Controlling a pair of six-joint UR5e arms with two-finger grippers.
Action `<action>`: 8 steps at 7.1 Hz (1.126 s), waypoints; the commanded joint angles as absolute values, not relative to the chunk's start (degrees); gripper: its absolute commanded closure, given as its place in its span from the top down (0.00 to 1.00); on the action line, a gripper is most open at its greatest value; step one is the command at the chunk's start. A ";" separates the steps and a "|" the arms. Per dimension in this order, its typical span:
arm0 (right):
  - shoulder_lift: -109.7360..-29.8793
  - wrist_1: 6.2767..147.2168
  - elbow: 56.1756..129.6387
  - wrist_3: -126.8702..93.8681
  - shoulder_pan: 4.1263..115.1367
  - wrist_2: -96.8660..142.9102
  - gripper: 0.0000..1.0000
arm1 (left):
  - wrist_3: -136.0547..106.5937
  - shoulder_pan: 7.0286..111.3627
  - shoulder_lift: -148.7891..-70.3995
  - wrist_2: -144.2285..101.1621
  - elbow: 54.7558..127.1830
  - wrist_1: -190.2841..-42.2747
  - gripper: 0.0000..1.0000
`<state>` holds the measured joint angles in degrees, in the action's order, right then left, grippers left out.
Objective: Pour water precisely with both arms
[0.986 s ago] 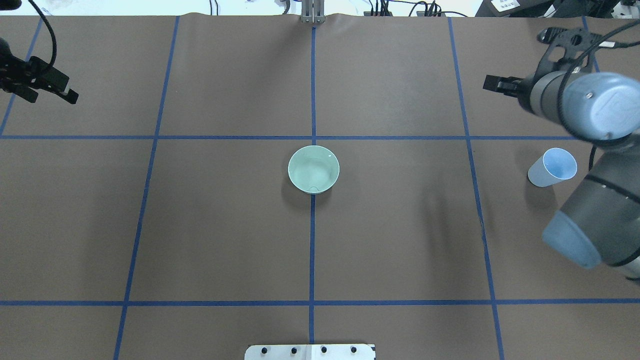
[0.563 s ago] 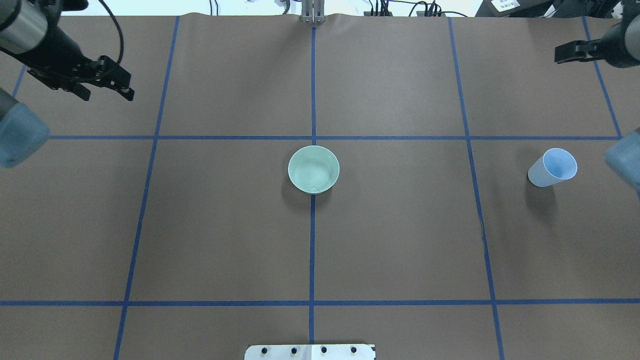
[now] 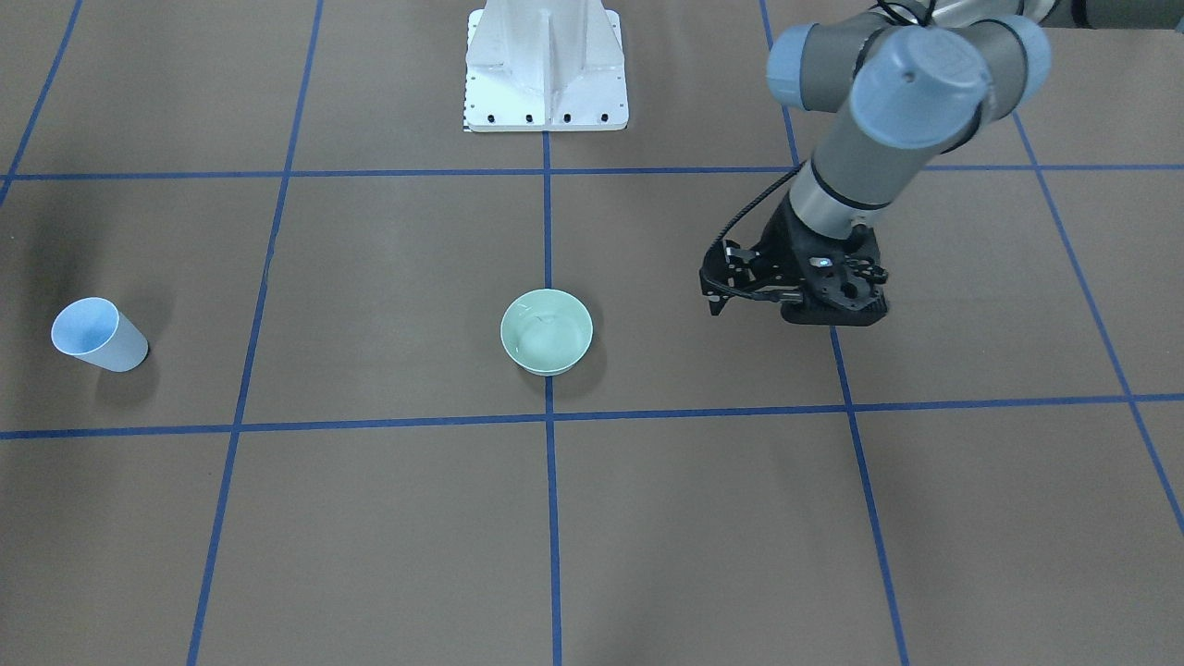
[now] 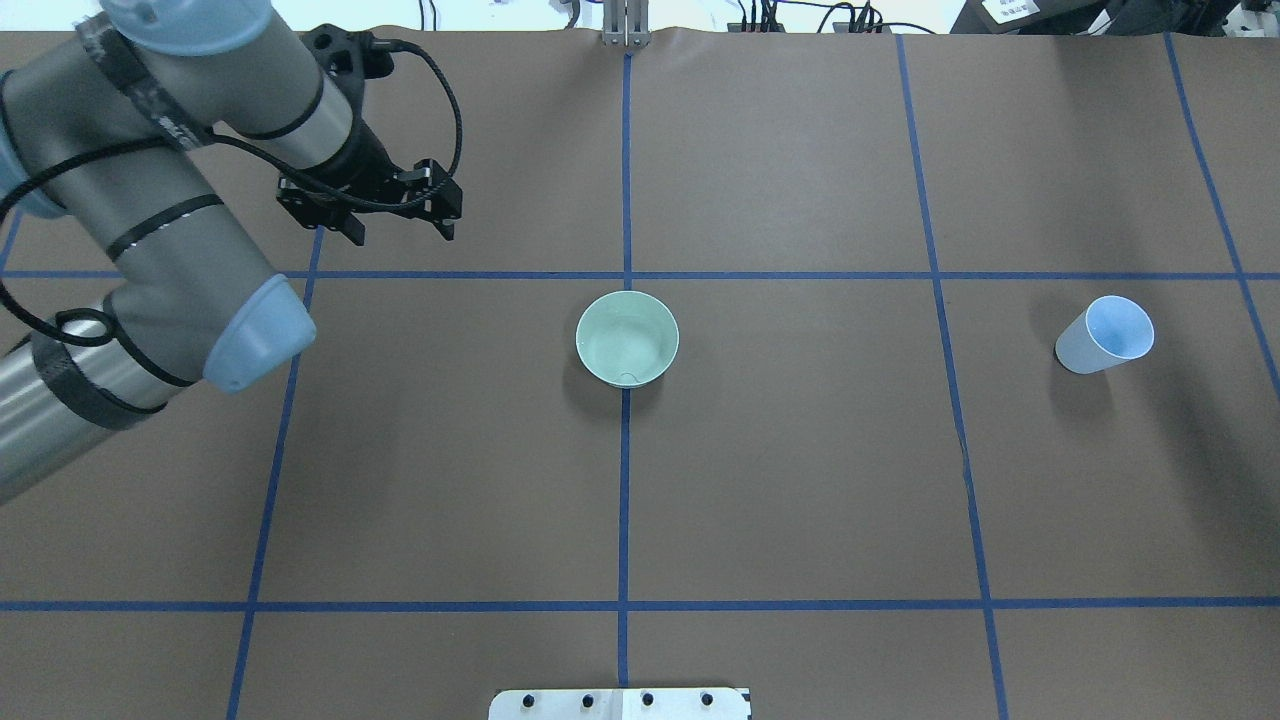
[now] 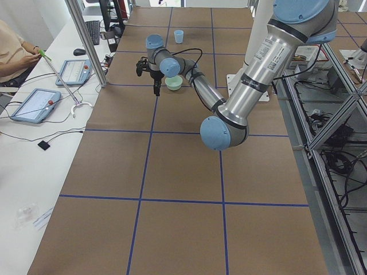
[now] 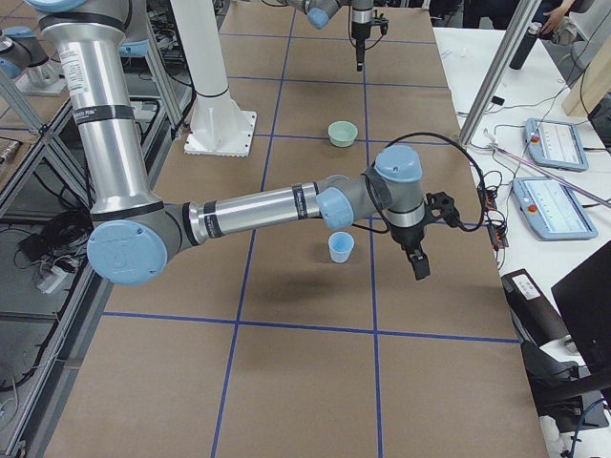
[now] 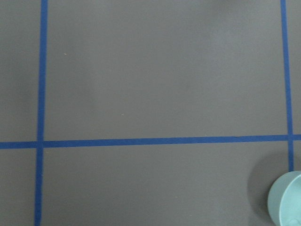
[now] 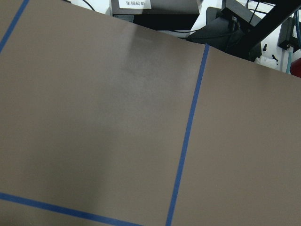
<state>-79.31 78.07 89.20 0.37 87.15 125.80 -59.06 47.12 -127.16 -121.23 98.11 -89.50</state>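
Observation:
A pale green bowl [image 4: 627, 338] stands at the table's centre, with faint ripples and glints of the water [image 4: 622, 350] inside it. Far right in the overhead view is a light blue cup [image 4: 1105, 335], upright and untouched. My left gripper [image 4: 400, 232] hangs open and empty above the mat, to the left of the bowl and farther out from my base. The left wrist view catches only the bowl's rim [image 7: 287, 201] at its bottom right corner. My right gripper [image 6: 417, 262] shows only in the exterior right view, beside the cup [image 6: 340, 247]; it is open.
Blue tape lines [image 4: 625, 500] divide the brown mat into squares. The white pedestal [image 3: 546, 65] stands at the robot's side of the table. A person [image 5: 11, 51] sits at a side desk with tablets [image 5: 34, 104], beyond the table's far edge.
My left arm has swung in from the left edge toward the bowl, gripper still open. My right arm has left the overhead view to the right. Bowl and cup have not moved.

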 commanded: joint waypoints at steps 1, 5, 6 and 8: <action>-79.98 85.46 81.85 16.89 92.62 130.78 1.00 | -65.98 41.51 -134.01 -116.73 92.84 -89.47 1.00; -81.47 94.40 81.91 17.14 95.98 133.33 1.00 | -72.24 34.82 -139.40 -111.02 83.78 -90.44 1.00; -81.56 94.22 82.00 16.96 95.98 133.24 1.00 | -72.33 34.46 -139.39 -110.83 82.19 -91.66 1.00; -81.47 94.22 82.09 16.70 95.98 132.89 1.00 | -73.56 33.93 -139.83 -110.92 79.03 -95.60 1.00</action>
<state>-81.47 94.23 82.01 16.82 95.96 133.02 -72.84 34.28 -139.51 -110.97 81.22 -92.90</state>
